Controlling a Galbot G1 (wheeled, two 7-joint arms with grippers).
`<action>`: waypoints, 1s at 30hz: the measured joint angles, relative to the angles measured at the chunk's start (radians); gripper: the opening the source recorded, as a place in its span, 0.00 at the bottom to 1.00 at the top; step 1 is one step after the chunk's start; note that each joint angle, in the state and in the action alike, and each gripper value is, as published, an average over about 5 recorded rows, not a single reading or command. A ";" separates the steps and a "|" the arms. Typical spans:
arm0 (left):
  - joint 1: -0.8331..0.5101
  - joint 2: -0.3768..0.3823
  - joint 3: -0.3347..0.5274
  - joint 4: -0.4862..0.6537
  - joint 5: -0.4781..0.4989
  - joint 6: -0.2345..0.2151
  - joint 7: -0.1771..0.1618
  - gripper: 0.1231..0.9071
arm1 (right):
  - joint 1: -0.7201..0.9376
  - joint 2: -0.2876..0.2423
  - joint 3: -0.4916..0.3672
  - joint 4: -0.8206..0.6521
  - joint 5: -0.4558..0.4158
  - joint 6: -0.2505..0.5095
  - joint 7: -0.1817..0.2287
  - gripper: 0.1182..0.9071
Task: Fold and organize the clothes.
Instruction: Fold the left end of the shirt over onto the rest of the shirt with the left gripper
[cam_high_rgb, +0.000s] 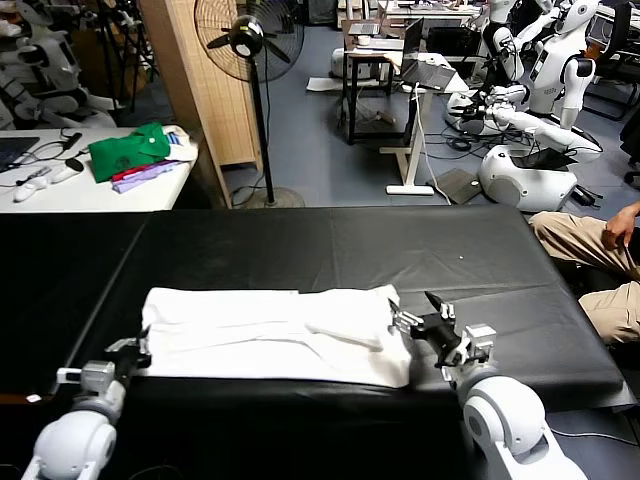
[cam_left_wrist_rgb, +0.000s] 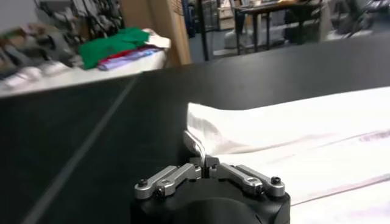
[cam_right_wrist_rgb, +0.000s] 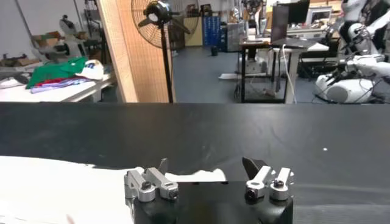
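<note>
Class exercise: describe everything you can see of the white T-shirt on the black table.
The white T-shirt lies flat on the black table, near its front edge, folded into a long band running left to right, with soft creases and one sleeve flap turned over toward its right end. It looks like thin cotton; no print shows. The left gripper pinches its left edge; the open right gripper sits just off its right end.

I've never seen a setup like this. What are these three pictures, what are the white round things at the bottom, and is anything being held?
The white round things are a robot's two arms, seen from its head camera. The other two pictures come from cameras on each wrist. A partly folded white T-shirt lies on a black table. The left gripper has its jaws pinched shut on the shirt's edge. The right gripper, by the shirt's other end, has open jaws and holds nothing. Green and purple folded garments sit on a white side table.
</note>
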 joint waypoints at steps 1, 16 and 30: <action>0.005 0.014 -0.003 0.008 0.020 -0.013 -0.004 0.03 | -0.002 0.002 -0.002 -0.001 -0.004 0.002 0.000 0.86; 0.063 0.180 -0.107 0.059 0.283 -0.088 -0.042 0.03 | -0.028 0.002 0.008 0.033 -0.017 0.015 -0.003 0.86; 0.036 0.004 0.113 -0.220 0.055 0.022 -0.036 0.03 | -0.076 0.029 0.055 0.078 -0.007 -0.007 0.019 0.86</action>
